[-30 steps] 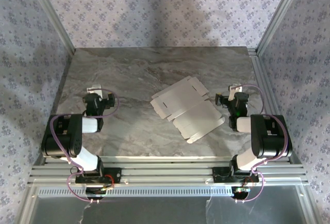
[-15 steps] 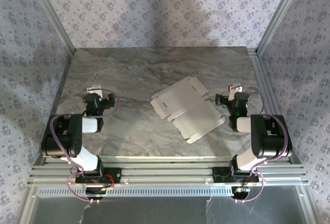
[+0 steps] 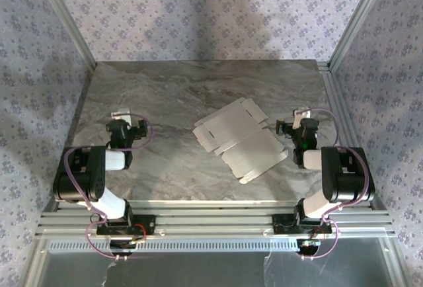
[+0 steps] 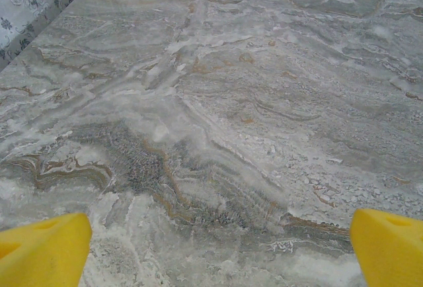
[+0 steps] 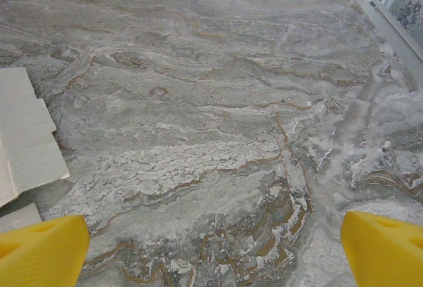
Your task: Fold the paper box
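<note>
From above, the paper box (image 3: pixel 239 138) lies unfolded on the table (image 3: pixel 165 95), near the right gripper (image 3: pixel 295 125), well apart from the left gripper (image 3: pixel 124 123); left wrist: fingers (image 4: pixel 39 250) wide, empty; right wrist: fingers (image 5: pixel 383 247) wide, the box's edge at left; a one-sided push could skid the thin card.

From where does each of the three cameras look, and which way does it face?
Top external: above and behind, looking down at the table; left arm, right arm.
Left wrist: low, facing forward over bare table; spread yellow left fingers.
Right wrist: likewise; spread yellow right fingers.
Shared: top external and right wrist both show the paper box.
</note>
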Robot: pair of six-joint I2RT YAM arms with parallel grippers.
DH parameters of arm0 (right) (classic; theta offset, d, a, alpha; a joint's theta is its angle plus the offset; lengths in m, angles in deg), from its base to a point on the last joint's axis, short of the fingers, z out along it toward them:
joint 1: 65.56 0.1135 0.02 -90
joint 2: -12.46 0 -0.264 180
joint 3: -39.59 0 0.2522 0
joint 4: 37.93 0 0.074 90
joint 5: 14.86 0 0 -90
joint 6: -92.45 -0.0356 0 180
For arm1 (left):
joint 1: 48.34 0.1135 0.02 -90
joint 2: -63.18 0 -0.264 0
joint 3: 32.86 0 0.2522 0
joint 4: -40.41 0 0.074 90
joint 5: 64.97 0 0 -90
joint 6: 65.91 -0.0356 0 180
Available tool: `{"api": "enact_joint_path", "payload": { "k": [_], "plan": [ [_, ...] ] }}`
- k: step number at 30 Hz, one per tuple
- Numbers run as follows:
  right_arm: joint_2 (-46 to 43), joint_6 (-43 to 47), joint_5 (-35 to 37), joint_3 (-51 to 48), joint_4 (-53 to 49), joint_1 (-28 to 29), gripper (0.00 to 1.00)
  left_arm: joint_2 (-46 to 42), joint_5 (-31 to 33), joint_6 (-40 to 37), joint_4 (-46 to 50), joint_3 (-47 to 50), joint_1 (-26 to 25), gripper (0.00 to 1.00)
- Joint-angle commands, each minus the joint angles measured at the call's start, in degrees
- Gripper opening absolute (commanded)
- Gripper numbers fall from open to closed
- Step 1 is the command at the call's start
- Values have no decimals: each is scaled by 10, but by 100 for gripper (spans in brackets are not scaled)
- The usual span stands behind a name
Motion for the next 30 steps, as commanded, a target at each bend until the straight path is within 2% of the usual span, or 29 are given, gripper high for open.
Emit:
{"api": "enact_joint_path", "payload": {
  "k": [1, 12, 14, 15, 17, 18, 19, 20, 21, 22, 23, 24, 25, 26, 27, 28, 30],
  "plan": [
    [-6, -9, -4, 8, -8, -1, 100, -6, 6, 0, -17, -2, -1, 100],
    [-13, -11, -5, 2, 2, -2, 100, -22, 12, -2, -17, 0, -3, 100],
    [-68, -8, 14, 9, -55, 3, 100, -76, 74, -17, 80, -29, -32, 100],
    [-111, -6, 55, 11, -86, 18, 100, -106, 108, -25, 134, -53, -49, 100],
    [-208, -5, 154, 28, -141, 60, 100, -157, 180, 7, 175, -84, -78, 100],
    [-257, -21, 190, 66, -214, 79, 100, -182, 213, 33, 206, -110, -90, 100],
    [-295, -34, 206, 119, -286, 93, 100, -195, 254, 93, 272, -157, -99, 100],
    [-317, -59, 219, 156, -353, 101, 100, -202, 269, 193, 393, -216, -97, 100],
    [-328, -140, 247, 221, -439, 101, 100, -199, 218, 308, 576, -316, -77, 100],
    [-324, -292, 272, 307, -595, 93, 100, -185, 153, 404, 718, -394, -55, 100],
    [-312, -417, 266, 377, -747, 75, 100, -168, 100, 450, 737, -414, -38, 100],
    [-294, -530, 264, 442, -897, 48, 100, -147, -19, 474, 696, -409, -14, 100],
    [-277, -575, 214, 451, -943, 23, 100, -117, -133, 511, 652, -403, 2, 95],
    [-264, -523, 84, 450, -904, -20, 98, -77, -206, 541, 652, -420, 2, 85],
    [-254, -472, -12, 445, -874, -25, 100, -43, -252, 545, 668, -442, -11, 77],
    [-240, -463, -24, 467, -898, -10, 100, -5, -289, 526, 707, -480, -37, 69],
    [-213, -481, -7, 494, -989, 58, 94, 50, -299, 470, 814, -552, -102, 65]
  ]
}}
